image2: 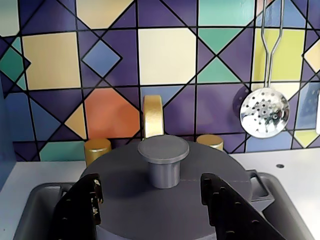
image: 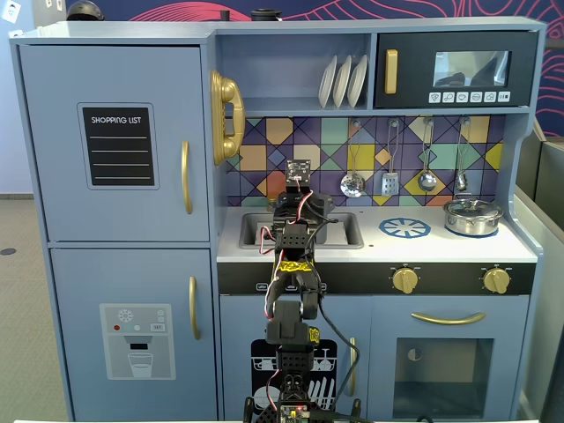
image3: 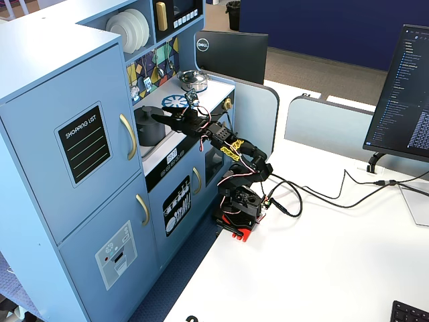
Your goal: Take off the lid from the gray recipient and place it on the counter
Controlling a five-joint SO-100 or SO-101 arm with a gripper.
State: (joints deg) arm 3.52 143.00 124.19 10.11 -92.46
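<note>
gripper [image2: 150, 200] spread wide above the lid [image2: 165, 180], fingers either side of its knob, lid seated on the gray recipient [image3: 149, 125] in the sink [image2: 35, 205]

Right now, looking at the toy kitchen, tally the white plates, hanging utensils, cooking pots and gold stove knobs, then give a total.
White plates: 3
Hanging utensils: 4
Cooking pots: 2, the gray pot and the steel pot
Gold stove knobs: 2
Total: 11
</note>
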